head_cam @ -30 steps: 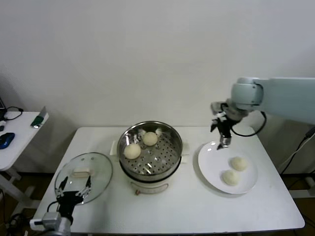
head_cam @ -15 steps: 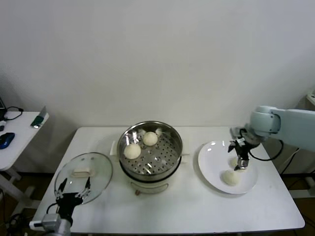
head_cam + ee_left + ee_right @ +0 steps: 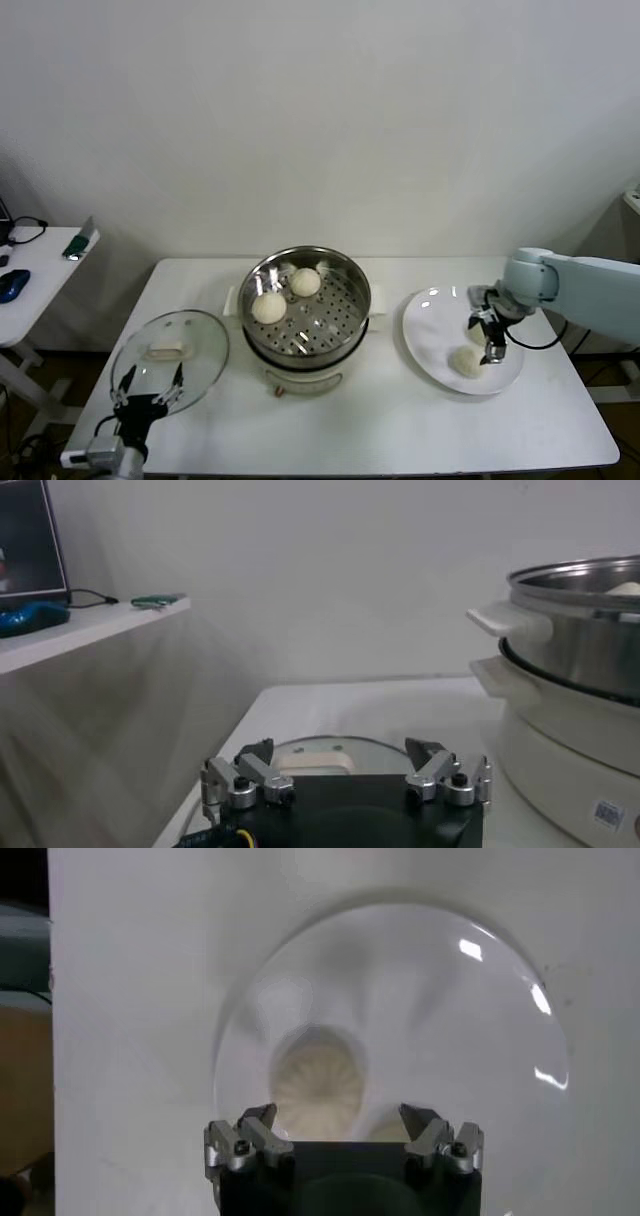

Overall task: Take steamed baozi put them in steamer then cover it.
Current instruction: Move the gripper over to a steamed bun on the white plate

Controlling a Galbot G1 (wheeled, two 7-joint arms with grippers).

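Observation:
The steamer [image 3: 340, 335] stands mid-table with its lid off, and two steamed baozi [image 3: 268, 307] [image 3: 305, 282] lie on its perforated tray. A third baozi [image 3: 466, 361] rests on the white plate [image 3: 430, 325] to the right. My right gripper [image 3: 490, 345] hangs open just over the plate, partly hiding another bun behind it. In the right wrist view a baozi [image 3: 318, 1086] lies just ahead of the open right gripper [image 3: 338, 1118]. The cover [image 3: 170, 355] lies flat at the table's front left. My left gripper [image 3: 148, 392] waits open at its near rim, seen over the cover [image 3: 330, 748] beside the steamer [image 3: 580, 650].
The white table [image 3: 400, 420] carries everything. A side table [image 3: 30, 270] with a mouse and a green object stands to the left. A white wall closes the back.
My right gripper has swung from behind the plate's back rim to the right and down, low over the buns on the plate. The left arm has barely shifted.

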